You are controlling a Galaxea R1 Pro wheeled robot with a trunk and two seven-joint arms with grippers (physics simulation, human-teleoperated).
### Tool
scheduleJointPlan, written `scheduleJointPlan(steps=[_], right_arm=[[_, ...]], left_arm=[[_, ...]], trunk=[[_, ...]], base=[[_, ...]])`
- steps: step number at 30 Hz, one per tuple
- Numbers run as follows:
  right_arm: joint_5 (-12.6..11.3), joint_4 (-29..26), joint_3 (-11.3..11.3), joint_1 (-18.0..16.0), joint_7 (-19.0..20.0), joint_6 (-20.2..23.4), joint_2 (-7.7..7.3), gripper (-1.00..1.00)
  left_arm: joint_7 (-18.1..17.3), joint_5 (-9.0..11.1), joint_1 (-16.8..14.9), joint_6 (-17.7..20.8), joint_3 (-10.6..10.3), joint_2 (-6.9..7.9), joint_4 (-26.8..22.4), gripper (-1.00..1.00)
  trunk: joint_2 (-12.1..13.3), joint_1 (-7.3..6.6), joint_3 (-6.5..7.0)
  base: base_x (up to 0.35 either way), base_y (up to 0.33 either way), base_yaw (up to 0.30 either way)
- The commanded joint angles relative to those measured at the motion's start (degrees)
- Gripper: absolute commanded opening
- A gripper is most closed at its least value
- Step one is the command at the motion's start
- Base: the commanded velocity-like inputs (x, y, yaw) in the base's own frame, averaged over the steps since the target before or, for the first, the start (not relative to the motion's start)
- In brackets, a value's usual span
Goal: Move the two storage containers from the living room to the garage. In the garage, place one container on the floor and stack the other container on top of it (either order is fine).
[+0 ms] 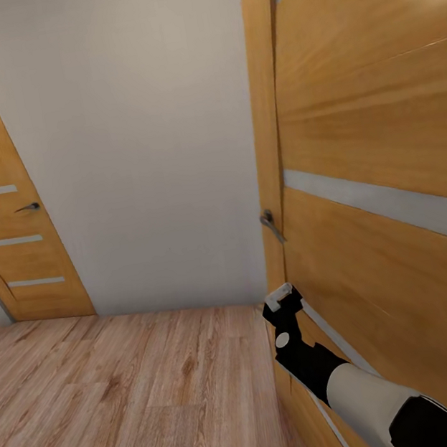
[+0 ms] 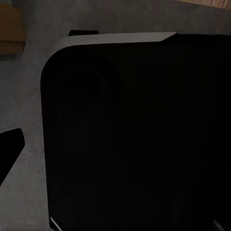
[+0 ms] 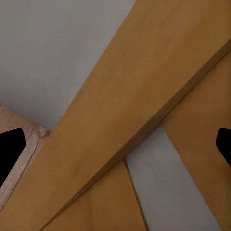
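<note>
Head view has the right end effector (image 1: 280, 300) up against the wooden door (image 1: 379, 154) just below its handle (image 1: 270, 224), fingers spread and empty, no storage containers around, and I'd say that arm risks scraping the door panel.

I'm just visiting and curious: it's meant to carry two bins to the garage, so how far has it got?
Nothing looks done yet. The robot stands on a light wood floor, close to a wooden door with a metal handle. Its right end effector is raised near that door, fingertips wide apart with nothing between them. So it seems to be on its way through the house. Both bins remain to be carried and stacked.
</note>
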Motion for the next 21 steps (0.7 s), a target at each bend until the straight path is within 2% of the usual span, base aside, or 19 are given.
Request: scheduleJointPlan(steps=[1,4,8,11,21], right_arm=[[0.07,0.12,-0.45,-0.05,-0.5,0.26,-0.17,1.0],[0.06,0.12,-0.53,-0.05,-0.5,0.26,-1.06,1.0],[0.05,0.1,-1.05,-0.05,-0.5,0.22,-5.6,1.0],[0.05,0.07,-2.11,-0.33,-0.5,-0.11,-7.7,1.0],[0.05,-0.06,-5.32,-0.57,-0.41,-0.62,-10.59,1.0]], left_arm=[[-0.04,0.1,0.01,-0.12,0.06,0.0,-0.05,1.0],[-0.04,0.1,0.01,-0.12,0.06,0.0,-0.06,1.0],[-0.04,0.1,0.01,-0.12,0.06,0.0,-0.06,1.0],[-0.04,0.1,0.01,-0.12,0.06,0.0,-0.06,1.0],[-0.04,0.1,0.01,-0.12,0.06,0.0,-0.06,1.0]], trunk=[[-0.03,0.0,-0.06],[-0.03,0.0,-0.06],[-0.03,0.0,-0.06],[-0.03,0.0,-0.06],[-0.03,0.0,-0.06]], base=[[0.0,0.0,0.0],[0.0,0.0,0.0],[0.0,0.0,0.0],[0.0,0.0,0.0],[0.0,0.0,0.0]])
